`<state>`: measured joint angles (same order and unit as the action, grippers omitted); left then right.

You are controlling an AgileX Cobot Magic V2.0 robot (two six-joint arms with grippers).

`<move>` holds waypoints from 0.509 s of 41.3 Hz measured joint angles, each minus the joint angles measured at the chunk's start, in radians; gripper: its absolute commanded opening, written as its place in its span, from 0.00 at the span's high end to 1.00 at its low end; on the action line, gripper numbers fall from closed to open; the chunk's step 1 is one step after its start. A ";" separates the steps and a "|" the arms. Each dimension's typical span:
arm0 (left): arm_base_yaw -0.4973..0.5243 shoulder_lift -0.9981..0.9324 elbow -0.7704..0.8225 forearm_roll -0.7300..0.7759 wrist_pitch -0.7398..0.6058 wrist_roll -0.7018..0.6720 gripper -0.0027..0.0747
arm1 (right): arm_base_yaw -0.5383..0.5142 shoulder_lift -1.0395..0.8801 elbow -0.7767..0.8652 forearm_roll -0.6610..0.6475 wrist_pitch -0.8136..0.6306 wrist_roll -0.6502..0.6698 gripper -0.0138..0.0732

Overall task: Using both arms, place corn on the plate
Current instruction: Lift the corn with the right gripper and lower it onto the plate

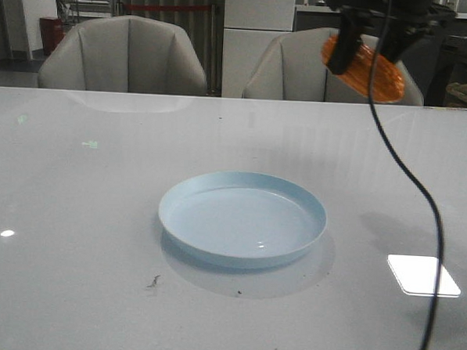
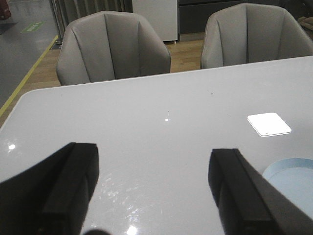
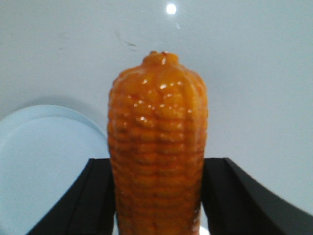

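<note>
Left fingers (image 2: pixel 244 200) spread wide, empty; right fingers (image 3: pixel 230 196) clamped on corn (image 3: pixel 157 147), high above table.

The plate (image 1: pixel 242 218) sits on the table (image 1: pixel 75 214), near its middle and a little toward the robot's side. High above the table's far right part, well clear of the plate, the right gripper (image 1: pixel 373 45) holds the corn (image 1: pixel 363 68) between its fingers, the cob slanting. A cable (image 1: pixel 420 193) hangs down from that arm on the right. The left gripper (image 2: pixel 154 191) hovers over the table with the plate's edge just to its right. Two chairs (image 1: pixel 126 56) stand behind the far edge, side by side.
</note>
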<state>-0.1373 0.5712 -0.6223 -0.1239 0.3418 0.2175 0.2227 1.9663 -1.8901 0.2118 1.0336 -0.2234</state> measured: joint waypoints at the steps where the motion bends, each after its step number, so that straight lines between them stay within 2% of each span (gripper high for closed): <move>1: 0.000 0.000 0.000 0.000 0.000 0.000 0.28 | 0.016 0.000 -0.007 0.000 0.003 0.000 0.41; 11: 0.000 0.000 0.000 0.016 0.000 0.000 0.28 | 0.172 0.023 -0.016 0.005 0.043 0.000 0.41; 21: 0.000 0.000 0.000 0.054 0.000 0.000 0.28 | 0.225 0.122 -0.016 0.008 0.061 -0.003 0.41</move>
<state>-0.1373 0.5712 -0.6223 -0.0703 0.3418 0.2175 0.4474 2.0887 -1.9062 0.2196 1.0948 -0.2259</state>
